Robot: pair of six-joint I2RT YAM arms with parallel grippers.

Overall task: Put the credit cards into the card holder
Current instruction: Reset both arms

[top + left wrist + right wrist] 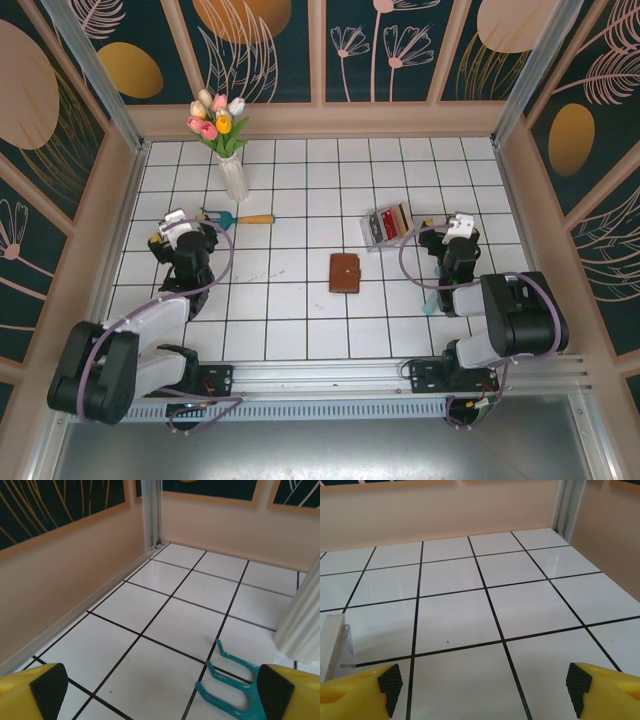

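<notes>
The brown leather card holder (344, 272) lies closed on the tiled floor near the middle. The credit cards (393, 219), red and tan ones showing, stand in a clear plastic rack (372, 229) just behind and right of it. My right gripper (459, 231) hovers right of the rack; its jaws (484, 685) are open over bare tile, and the rack's edge (332, 642) shows at the left. My left gripper (178, 228) is far left, open (162, 695), with nothing between its fingers.
A teal garden fork (222, 216) with an orange handle lies beside the left gripper, its tines (232, 677) just ahead of the right finger. A white vase (233, 178) of tulips stands behind it, close on the right (305, 615). Beige walls enclose the floor.
</notes>
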